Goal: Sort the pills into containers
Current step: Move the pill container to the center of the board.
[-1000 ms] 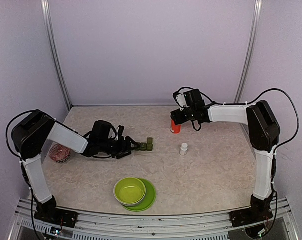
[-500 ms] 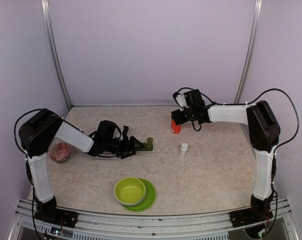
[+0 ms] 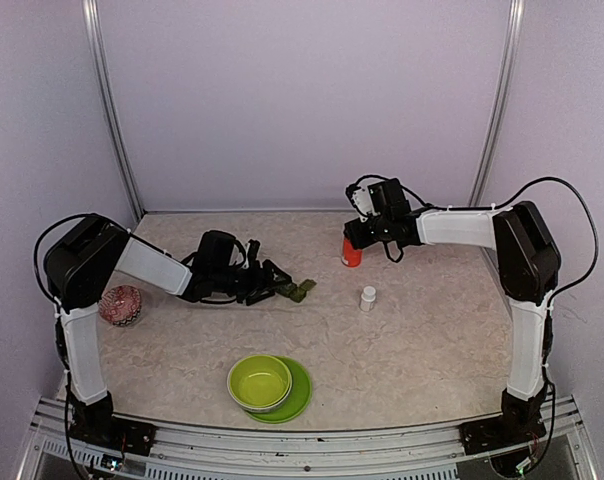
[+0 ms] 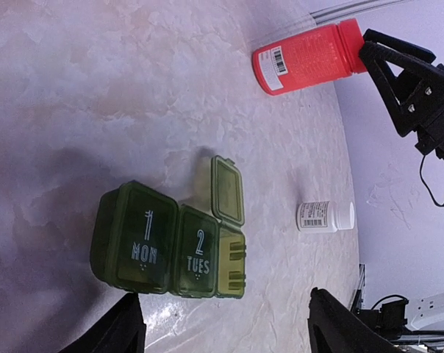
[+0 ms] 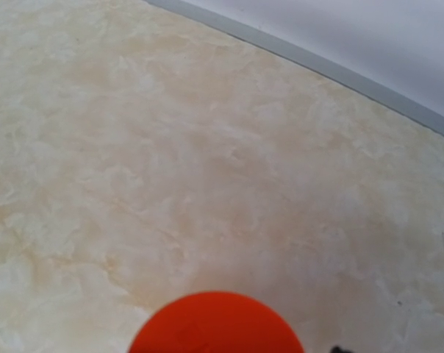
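The containers (image 4: 170, 246) are a dark green strip box lying on the table. Its lids marked "1 MON" and "2 TUES" are down, and the third lid stands open. My left gripper (image 4: 229, 334) is open, its fingertips (image 4: 126, 327) just short of the box (image 3: 301, 291). My right gripper (image 3: 354, 240) hangs over the cap of the upright orange-red bottle (image 3: 351, 254). In the left wrist view its jaws stand apart at the cap end of the bottle (image 4: 306, 59). The right wrist view shows only the cap (image 5: 216, 325). No pills are in view.
A small white bottle (image 3: 368, 297) stands right of the box. A lime-green bowl (image 3: 259, 380) on its plate (image 3: 300, 392) sits near the front. A reddish round object (image 3: 119, 305) lies at the far left by the left arm.
My left arm has reached further right toward the box, which has turned a little. The right arm has stayed over the bottle.
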`<state>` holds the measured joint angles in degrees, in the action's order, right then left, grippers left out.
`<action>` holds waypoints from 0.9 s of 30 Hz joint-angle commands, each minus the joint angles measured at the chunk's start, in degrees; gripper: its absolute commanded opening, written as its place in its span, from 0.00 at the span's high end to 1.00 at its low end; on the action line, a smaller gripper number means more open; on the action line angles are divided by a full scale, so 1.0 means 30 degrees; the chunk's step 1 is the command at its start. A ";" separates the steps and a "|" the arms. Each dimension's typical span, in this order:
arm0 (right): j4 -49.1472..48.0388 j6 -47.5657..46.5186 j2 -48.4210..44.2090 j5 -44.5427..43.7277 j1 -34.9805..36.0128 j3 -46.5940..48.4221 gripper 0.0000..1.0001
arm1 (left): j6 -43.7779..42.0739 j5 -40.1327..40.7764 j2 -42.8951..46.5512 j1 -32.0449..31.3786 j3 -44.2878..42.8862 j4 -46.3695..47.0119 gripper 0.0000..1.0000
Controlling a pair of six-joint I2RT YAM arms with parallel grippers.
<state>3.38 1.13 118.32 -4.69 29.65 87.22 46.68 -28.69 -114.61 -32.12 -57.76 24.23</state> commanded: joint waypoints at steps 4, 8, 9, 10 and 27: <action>0.0236 0.0079 0.0173 0.0178 -0.0274 0.0149 0.41 | -0.0521 -0.0091 0.0001 0.0180 0.0010 -0.0210 0.25; 0.0208 -0.0005 0.0014 0.0826 -0.0266 0.0066 0.43 | -0.0530 -0.0118 0.0431 0.0313 0.0795 0.0091 0.25; 0.0136 -0.0029 -0.0038 0.0877 -0.0265 -0.0034 0.46 | -0.0544 -0.0107 0.0544 0.0332 0.0986 0.0207 0.25; 0.0094 -0.0090 -0.0110 0.0968 -0.0265 -0.0087 0.47 | -0.0531 -0.0128 0.0668 0.0375 0.1134 0.0254 0.25; -0.0636 -0.0537 -0.1616 0.2120 -0.0272 -0.1440 0.50 | -0.0786 0.0355 0.2907 0.0628 0.2544 0.0100 0.24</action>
<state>2.17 0.03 116.11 -0.05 29.43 84.86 45.78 -28.36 -108.22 -30.57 -51.18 24.82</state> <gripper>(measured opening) 0.492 0.761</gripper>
